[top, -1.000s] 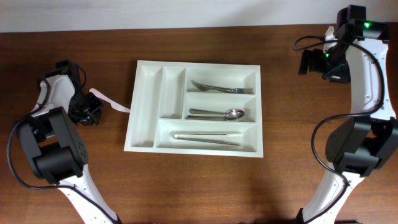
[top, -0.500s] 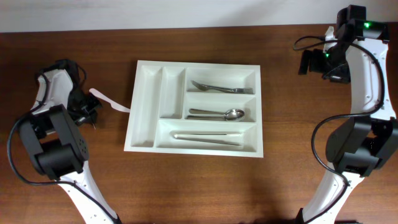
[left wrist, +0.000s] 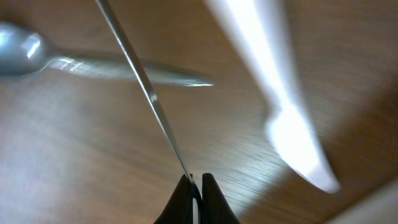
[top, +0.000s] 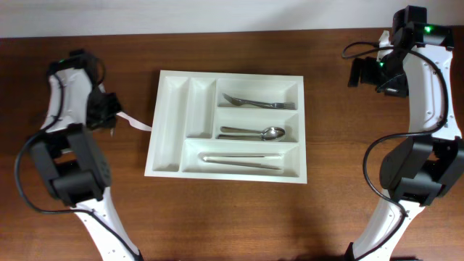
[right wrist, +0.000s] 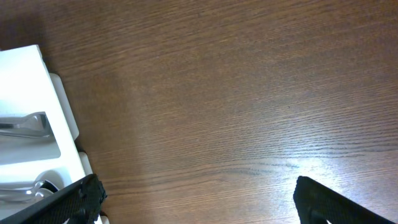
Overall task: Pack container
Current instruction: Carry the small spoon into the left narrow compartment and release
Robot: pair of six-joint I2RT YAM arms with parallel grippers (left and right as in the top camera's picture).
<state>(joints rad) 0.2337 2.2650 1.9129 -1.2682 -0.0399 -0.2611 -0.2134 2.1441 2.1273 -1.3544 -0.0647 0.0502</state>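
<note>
- now the left gripper (top: 106,113) is shut, where a second ago its jaws stood part open; the arm has also swung toward the far side of the table (top: 239,217), left of the container.
- in the left wrist view its tips pinch the near end of a thin metal utensil (left wrist: 145,93). it is seen edge-on, so i cannot tell which kind. as a judgement, the pick looks made and the carry to the container is the next step.
- a loose spoon (left wrist: 93,65) lies on the wood beyond it, and a white plastic utensil (top: 134,122) lies where it was, its tip at the container's left wall.
- the container (top: 232,75) sits mid-table, unmoved. a fork (top: 257,101), a packed spoon (top: 254,133) and a long metal piece (top: 243,159) each take one long compartment. the two narrow compartments on the left are bare.
- the right gripper (right wrist: 198,186) hangs spread wide over bare wood off the container's far right corner, holding nothing and touching nothing, same as before.
</note>
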